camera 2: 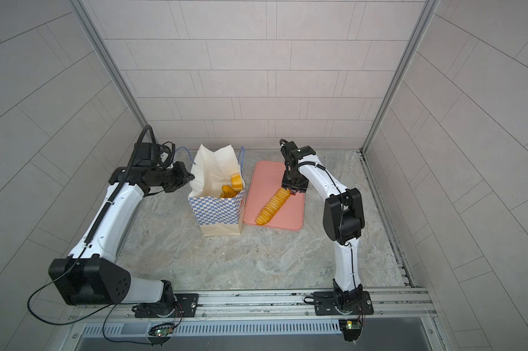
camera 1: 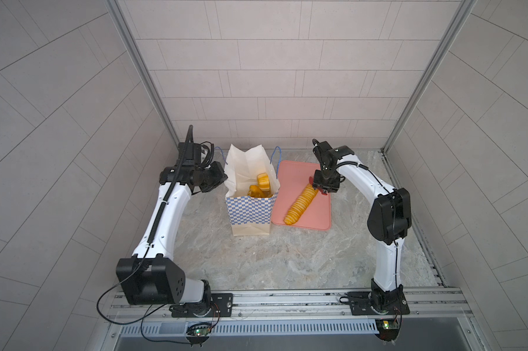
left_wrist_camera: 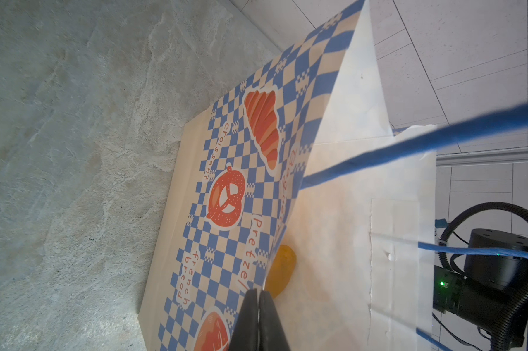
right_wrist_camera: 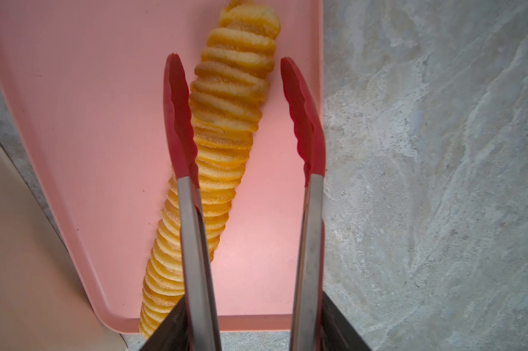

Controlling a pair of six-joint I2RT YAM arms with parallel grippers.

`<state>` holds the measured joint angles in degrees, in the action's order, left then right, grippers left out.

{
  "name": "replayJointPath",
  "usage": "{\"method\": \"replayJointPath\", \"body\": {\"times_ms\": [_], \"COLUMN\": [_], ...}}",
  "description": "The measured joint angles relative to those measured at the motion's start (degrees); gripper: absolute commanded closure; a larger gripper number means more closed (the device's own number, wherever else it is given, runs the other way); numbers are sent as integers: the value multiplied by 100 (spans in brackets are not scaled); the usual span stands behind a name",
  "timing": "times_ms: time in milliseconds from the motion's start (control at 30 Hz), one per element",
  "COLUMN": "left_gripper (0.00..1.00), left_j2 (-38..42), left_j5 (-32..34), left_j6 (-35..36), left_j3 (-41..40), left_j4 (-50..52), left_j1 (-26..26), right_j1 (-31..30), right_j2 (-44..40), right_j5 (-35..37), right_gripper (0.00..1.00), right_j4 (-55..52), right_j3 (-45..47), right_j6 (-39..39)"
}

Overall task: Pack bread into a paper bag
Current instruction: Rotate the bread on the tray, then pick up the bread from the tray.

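Cream paper bag (camera 1: 250, 209) with blue checks stands upright on the marble-patterned desk (camera 1: 256, 258), its front face nearest the robot's base. Just beside it, on the right-arm side, lies the pink tray (camera 1: 290, 179).

One item lies on that tray: the ridged yellow piece of food (camera 1: 300, 203). Its long axis runs diagonally, with the near end at the tray's near rim on the bag side and the far end angled away toward the right arm.

Above that far end hangs the right claw (camera 1: 324, 186), clamped on the steel handles of the red tongs (right_wrist_camera: 179, 121). The tong blades stand spread. In the right wrist view one blade overlaps the piece's bag-side flank and the other sits clear on the opposite side; contact cannot be confirmed. The blades point nearly along the piece, not square across it.

Judgement: closing here takes the far third only, so the long near portion may droop. The right arm is the nearer one.

Farther back, the bag's mouth gapes, with a roll (camera 1: 264, 180) and other bread (camera 1: 255, 191) inside. At its left rim the left claw (camera 1: 218, 179) is pressed together on the paper edge. The ridged piece must travel leftward to reach the bag.
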<state>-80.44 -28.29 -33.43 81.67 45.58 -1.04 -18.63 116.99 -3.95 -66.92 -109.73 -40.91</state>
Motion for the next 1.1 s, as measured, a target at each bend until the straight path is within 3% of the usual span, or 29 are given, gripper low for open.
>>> {"method": "replayJointPath", "body": {"times_ms": [367, 767, 1100], "left_gripper": [100, 100, 100], "left_j2": [79, 81, 133], "left_j5": [-79, -129, -125], "left_j6": [-20, -20, -42], "left_j3": [-149, -149, -203], "left_j4": [-129, -179, -203], "left_j1": [-109, -120, -138], "right_j1": [-20, -22, -22], "right_j2": [529, 612, -20], "right_j5": [42, 59, 52], "right_gripper": [42, 59, 65], "right_j4": [-201, -210, 133], "right_j3": [-575, -682, -133], "right_j6": [-42, -179, -328]}}
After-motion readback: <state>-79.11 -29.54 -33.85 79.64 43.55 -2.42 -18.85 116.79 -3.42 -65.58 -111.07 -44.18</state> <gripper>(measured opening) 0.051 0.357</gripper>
